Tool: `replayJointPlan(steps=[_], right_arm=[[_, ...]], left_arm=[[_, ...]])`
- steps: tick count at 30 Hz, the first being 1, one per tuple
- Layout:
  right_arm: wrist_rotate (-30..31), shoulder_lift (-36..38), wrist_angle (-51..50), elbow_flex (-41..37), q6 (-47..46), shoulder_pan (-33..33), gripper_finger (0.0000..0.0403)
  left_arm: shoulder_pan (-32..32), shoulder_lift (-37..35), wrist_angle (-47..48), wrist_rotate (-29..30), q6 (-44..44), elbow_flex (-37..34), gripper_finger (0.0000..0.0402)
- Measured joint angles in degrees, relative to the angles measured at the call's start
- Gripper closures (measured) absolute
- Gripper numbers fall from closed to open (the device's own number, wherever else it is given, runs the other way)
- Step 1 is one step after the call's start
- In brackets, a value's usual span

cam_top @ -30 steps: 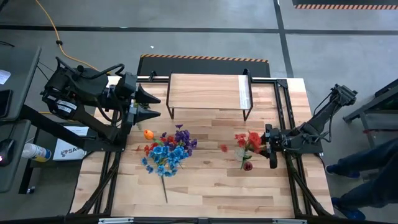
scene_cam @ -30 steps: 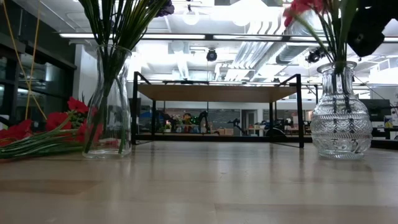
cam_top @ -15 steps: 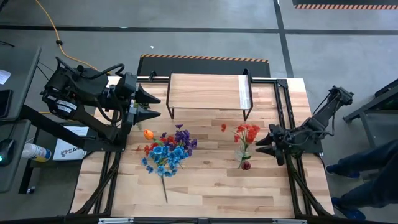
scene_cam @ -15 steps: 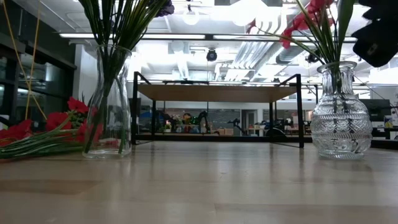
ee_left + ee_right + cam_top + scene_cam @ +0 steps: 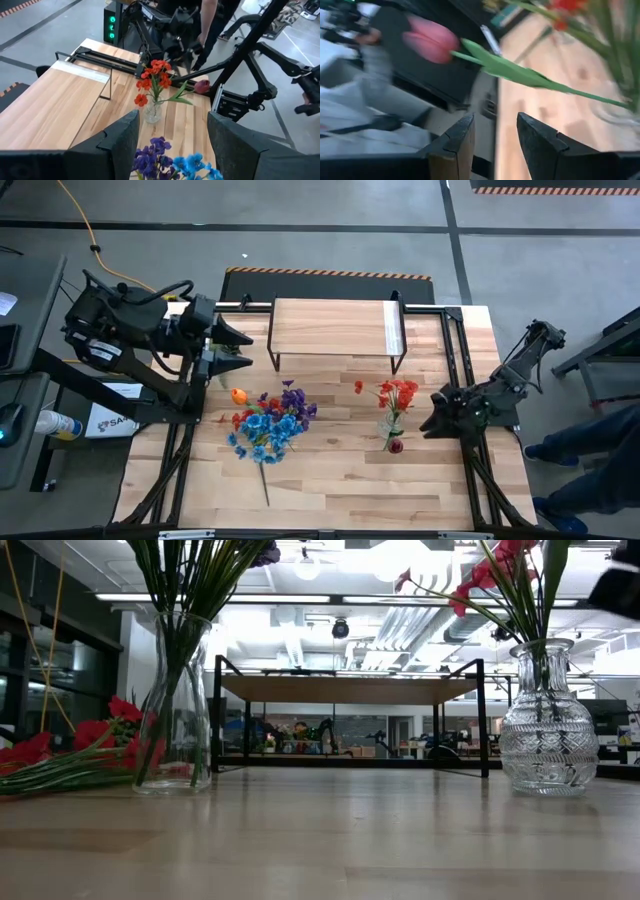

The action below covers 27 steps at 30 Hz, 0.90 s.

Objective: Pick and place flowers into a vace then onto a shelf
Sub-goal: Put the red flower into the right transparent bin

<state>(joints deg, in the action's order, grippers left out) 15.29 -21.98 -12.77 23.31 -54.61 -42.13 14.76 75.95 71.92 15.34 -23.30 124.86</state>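
The red flowers (image 5: 397,395) stand upright in a cut-glass vase (image 5: 547,740) on the right half of the table (image 5: 330,480), just in front of the shelf (image 5: 335,328), with 1 pink tulip bud (image 5: 202,86) hanging out over the side toward the table's front edge. A second bunch, blue and purple flowers (image 5: 272,423) with an orange bloom (image 5: 238,395), fills a taller plain glass vase (image 5: 172,705) on the table's left half, and in the low view more red flowers (image 5: 60,755) lie flat on the wood beside that vase. The shelf sits at the table's far edge with nothing on its board. The right gripper (image 5: 432,413) hangs just beside the red bunch, apart from it, its 2 fingers (image 5: 455,145) spread with nothing between them. The left gripper (image 5: 238,345) waits near the shelf's left end, its fingers (image 5: 117,137) spread wide and empty. A person (image 5: 590,445) stands off the table's right side.
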Motion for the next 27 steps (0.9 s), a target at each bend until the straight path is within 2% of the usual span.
replayJointPlan(steps=[13, 19, 23, 25, 27], right_arm=[[-3.44, -0.04, 15.56, 0.0, 2.63, 0.0, 0.0265], [-3.5, -0.05, 28.5, 0.0, 10.3, 0.0, 0.0265], [-3.6, -0.15, 37.48, 0.0, 17.23, 0.0, 0.0265], [-3.98, -0.15, 40.41, 0.0, 19.86, 0.0, 0.0265], [-4.11, -0.15, 42.23, 0.0, 21.73, 0.0, 0.0265]], left_arm=[[0.02, -3.32, 5.45, 0.25, -4.01, -0.04, 0.0135], [0.02, -4.46, 7.23, 0.3, -6.0, 0.0, 0.0135], [0.02, -5.27, 12.98, -1.59, -13.53, 0.0, 0.0135], [0.02, -5.77, 17.72, -3.81, -19.32, 0.0, 0.0135], [0.02, -5.88, 18.05, -6.75, -24.4, -0.48, 0.0135]])
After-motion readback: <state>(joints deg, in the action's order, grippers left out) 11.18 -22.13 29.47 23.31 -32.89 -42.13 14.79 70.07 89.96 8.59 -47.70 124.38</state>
